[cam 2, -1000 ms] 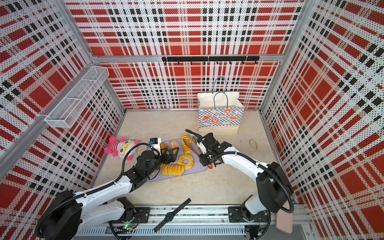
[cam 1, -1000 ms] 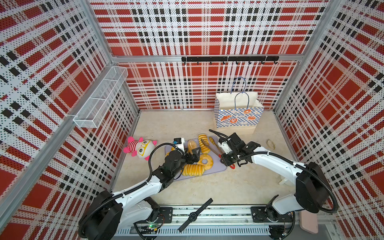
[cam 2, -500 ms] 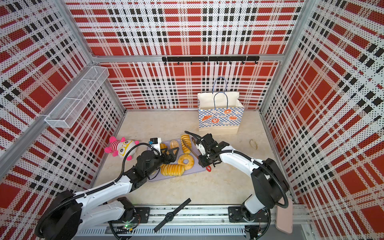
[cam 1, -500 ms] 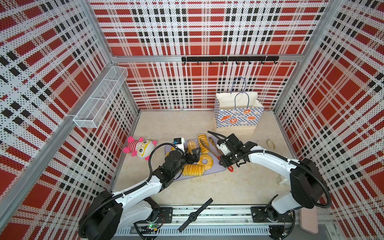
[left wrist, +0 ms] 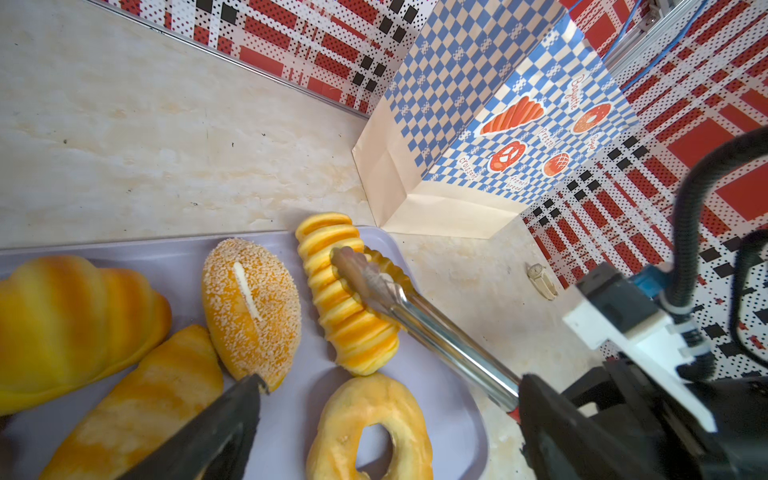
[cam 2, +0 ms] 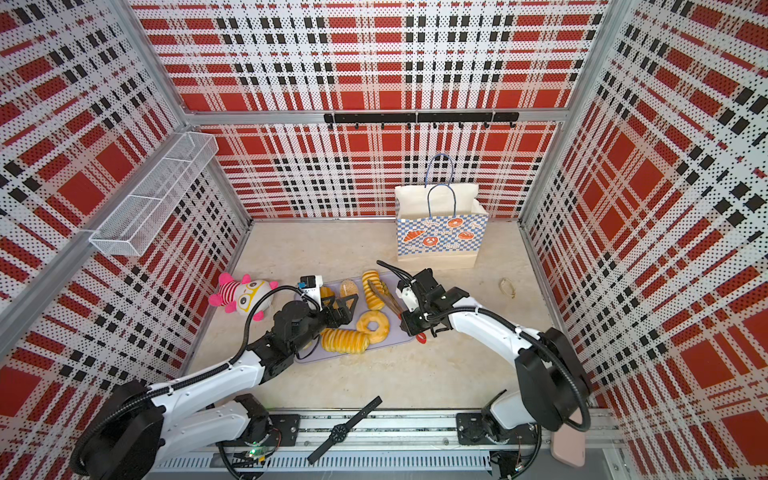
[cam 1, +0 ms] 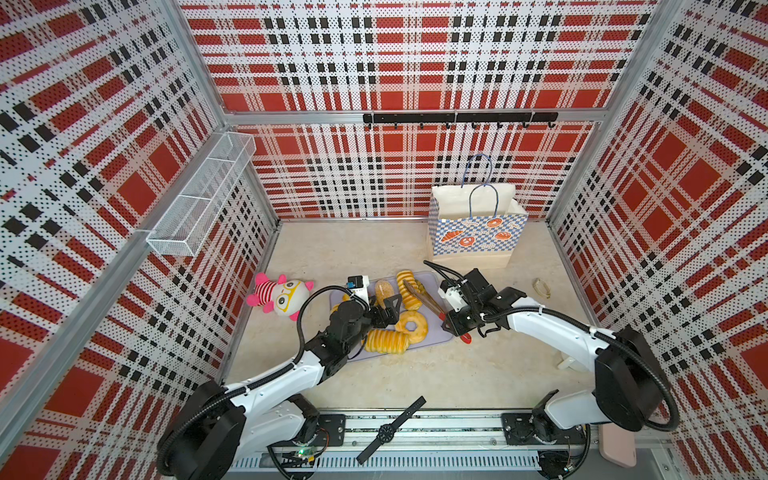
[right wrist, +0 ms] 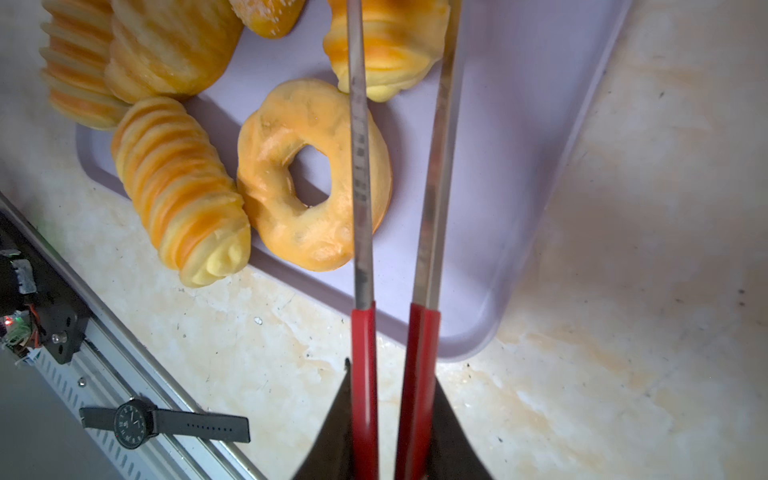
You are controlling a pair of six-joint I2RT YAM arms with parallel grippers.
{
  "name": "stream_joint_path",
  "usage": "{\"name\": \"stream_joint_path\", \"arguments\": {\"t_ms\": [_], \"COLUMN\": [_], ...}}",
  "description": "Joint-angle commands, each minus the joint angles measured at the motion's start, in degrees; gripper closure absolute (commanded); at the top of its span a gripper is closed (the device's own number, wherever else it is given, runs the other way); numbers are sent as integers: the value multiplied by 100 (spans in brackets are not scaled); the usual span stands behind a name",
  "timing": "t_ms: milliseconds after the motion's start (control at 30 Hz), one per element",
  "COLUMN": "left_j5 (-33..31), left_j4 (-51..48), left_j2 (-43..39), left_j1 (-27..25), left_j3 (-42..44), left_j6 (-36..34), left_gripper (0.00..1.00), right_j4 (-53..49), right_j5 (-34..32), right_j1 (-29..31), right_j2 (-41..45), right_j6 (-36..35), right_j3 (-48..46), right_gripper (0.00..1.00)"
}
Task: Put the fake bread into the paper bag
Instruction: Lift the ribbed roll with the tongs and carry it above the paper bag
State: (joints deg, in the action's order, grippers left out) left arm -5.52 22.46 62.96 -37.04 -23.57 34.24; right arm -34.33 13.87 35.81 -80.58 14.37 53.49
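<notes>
Fake bread on your tray, paper bag looks empty; right gripper squeezes tongs around ridged loaf, left gripper gapes.

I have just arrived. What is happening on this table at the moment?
The right gripper holds metal tongs by their red handles; the tong tips sit around a ridged loaf on the purple tray. The left gripper hovers open over the tray near the seeded bun, holding nothing. The paper bag stands upright behind the tray.
</notes>
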Motion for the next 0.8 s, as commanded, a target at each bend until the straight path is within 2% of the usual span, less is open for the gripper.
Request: {"name": "stream_joint_path", "arguments": {"t_ms": [0,433,600,767], "left_j5": [125,495,808,902], "left_j4": [120,843,1245,1533], "left_j2": [-50,-500,-665,-827], "left_j1": [47,38,13,-141], "left_j3": [-79,337,508,643], "left_j6": [-90,-283,-367,-494], "left_gripper": [2,2,2,2], "right_j4": [370,1181,1439,1903], "right_j5": [-190,-950,-1545,-2255], "right_j1": [-13,-8,-4,-8], "right_j2": [669,3098,3356,3222], "right_j6": [74,-48,-74,-160], "right_j3": [-51,-303,-113,-49], "right_gripper": [80,82,83,84]}}
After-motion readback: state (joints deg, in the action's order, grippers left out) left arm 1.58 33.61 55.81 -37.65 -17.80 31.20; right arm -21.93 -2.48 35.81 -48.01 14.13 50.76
